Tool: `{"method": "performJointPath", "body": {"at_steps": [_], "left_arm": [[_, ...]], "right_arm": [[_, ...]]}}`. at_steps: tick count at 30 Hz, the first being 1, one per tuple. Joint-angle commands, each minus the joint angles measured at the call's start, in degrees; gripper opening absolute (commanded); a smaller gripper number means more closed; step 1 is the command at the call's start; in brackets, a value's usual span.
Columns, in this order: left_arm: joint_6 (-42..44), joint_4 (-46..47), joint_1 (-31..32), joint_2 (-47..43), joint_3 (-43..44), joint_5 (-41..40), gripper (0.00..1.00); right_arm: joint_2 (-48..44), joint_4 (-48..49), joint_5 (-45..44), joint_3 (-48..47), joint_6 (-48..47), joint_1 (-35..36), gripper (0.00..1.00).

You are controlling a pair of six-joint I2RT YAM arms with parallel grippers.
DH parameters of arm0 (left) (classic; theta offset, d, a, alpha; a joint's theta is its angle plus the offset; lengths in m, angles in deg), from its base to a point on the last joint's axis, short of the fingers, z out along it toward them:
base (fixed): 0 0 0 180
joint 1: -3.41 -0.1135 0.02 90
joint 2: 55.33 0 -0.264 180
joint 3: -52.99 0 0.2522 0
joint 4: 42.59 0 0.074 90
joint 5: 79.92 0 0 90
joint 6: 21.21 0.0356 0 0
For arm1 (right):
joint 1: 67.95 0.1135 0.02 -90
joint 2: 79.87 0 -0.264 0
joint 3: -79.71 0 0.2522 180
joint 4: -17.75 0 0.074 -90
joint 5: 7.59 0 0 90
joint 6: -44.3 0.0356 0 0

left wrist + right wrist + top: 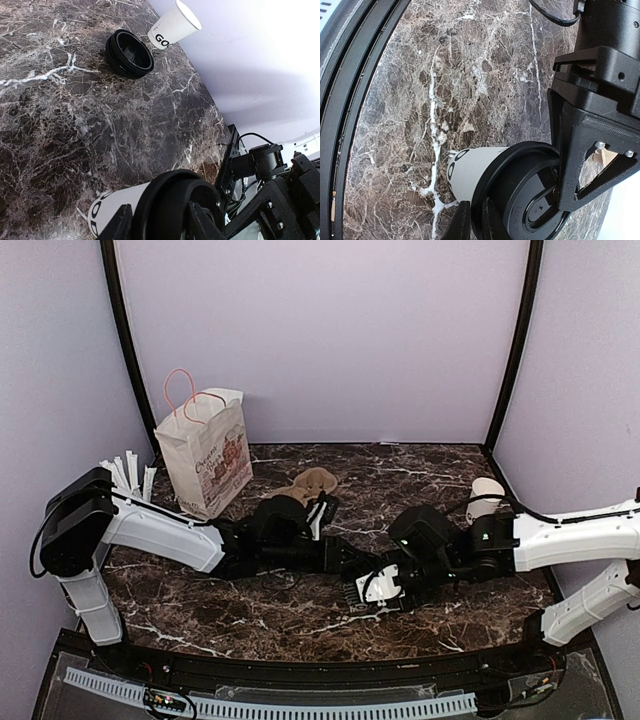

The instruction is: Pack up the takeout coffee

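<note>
At table (pixel 300 625) centre, white cup (pixel 467 172), black lid (pixel 530 195), in left end effector's (pixel 162 220) pinch; right end effector (pixel 476 225) unclear.

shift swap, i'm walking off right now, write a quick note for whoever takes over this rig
left gripper: fingers either side of the black lid on the coffee cup, looks shut on it, mid-table.
right gripper: at the same cup's rim; open or shut unclear.
paper bag: upright, back left.
done: cup lidded and gripped.
left: carry it into the bag.
spare lid and open cup sit back right.
</note>
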State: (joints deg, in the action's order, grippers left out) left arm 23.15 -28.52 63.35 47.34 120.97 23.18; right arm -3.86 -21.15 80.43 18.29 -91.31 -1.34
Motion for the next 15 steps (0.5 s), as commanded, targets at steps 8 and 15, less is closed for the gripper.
{"method": "performJointPath", "body": {"at_steps": [8, 15], "left_arm": [[9.2, -15.0, 1.8, -2.5, 7.4, 1.1, 0.44], [13.6, -18.8, 1.7, -5.8, 13.7, -2.7, 0.49]], "right_arm": [[0.0, -15.4, 1.5, -7.5, 0.9, -2.3, 0.17], [-1.1, -16.8, 5.9, -13.0, 1.1, -3.1, 0.24]]}}
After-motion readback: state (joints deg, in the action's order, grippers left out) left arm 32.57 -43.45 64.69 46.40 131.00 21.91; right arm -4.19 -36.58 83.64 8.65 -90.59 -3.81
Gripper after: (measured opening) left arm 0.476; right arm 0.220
